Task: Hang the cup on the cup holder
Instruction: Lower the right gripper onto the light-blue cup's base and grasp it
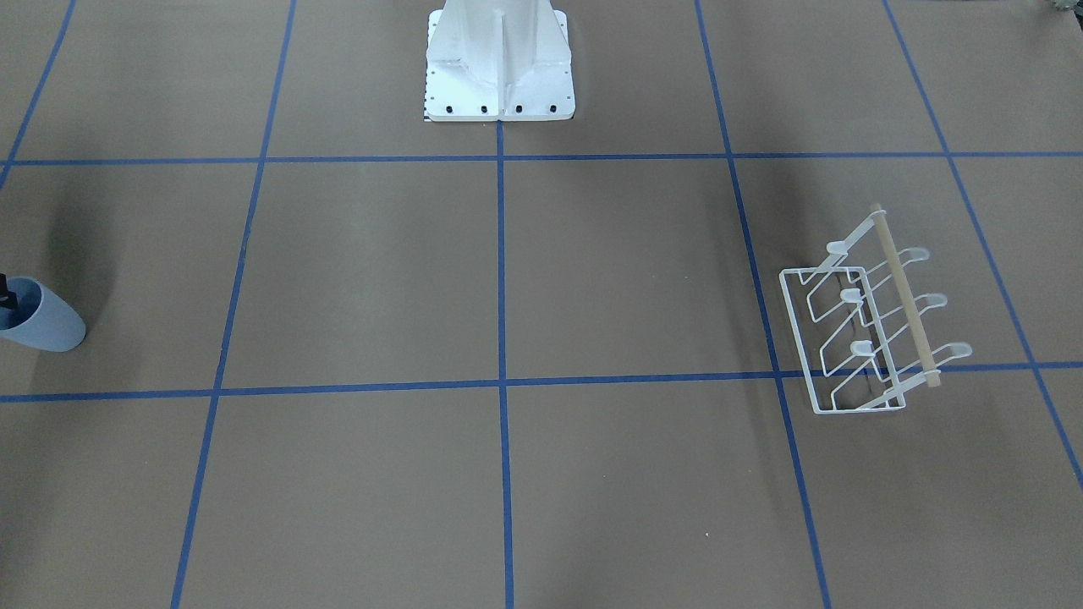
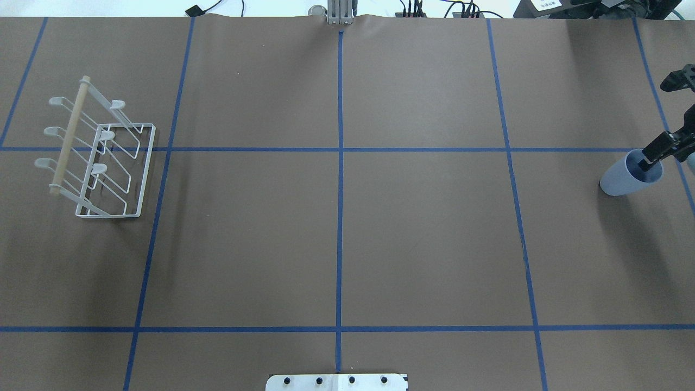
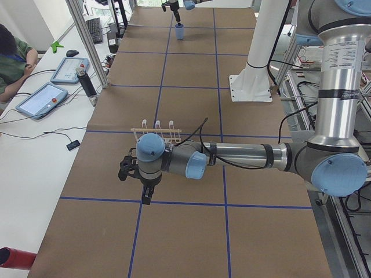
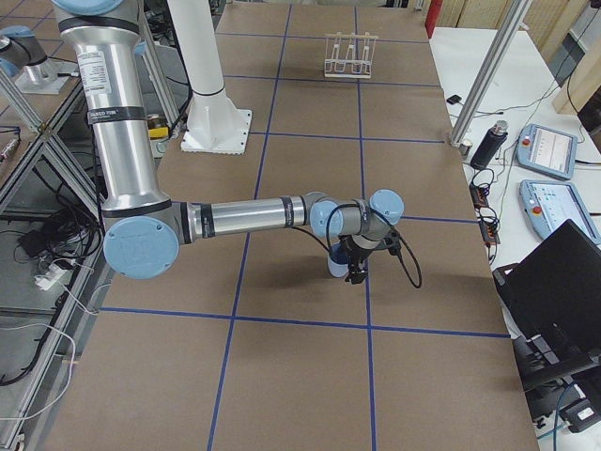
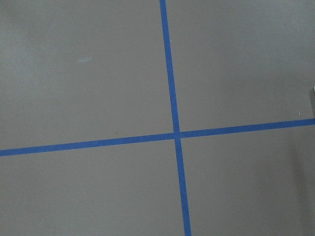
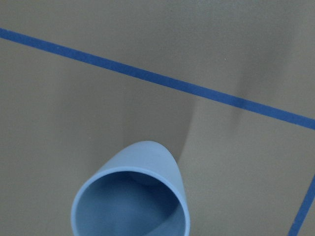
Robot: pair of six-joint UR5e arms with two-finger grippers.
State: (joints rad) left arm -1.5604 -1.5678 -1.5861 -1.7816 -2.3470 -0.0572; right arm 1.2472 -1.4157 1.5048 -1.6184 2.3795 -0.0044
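The light-blue cup (image 2: 624,176) stands mouth up on the table at its far right end. It also shows in the front view (image 1: 46,321), the right wrist view (image 6: 133,196) and the right side view (image 4: 335,266). My right gripper (image 2: 659,122) is open, with one black finger (image 2: 654,147) dipping inside the cup's rim and the other well outside. The white wire cup holder (image 2: 103,163) with its wooden rod stands empty at the table's left end (image 1: 871,321). My left gripper (image 3: 136,182) hovers just past the holder (image 3: 156,130). That gripper is open.
The white robot pedestal (image 1: 499,68) is bolted at the table's near middle edge (image 2: 336,382). Blue tape lines (image 5: 172,135) grid the brown table. A seated operator (image 3: 11,58) and tablets (image 3: 40,99) are beside the table's far long edge.
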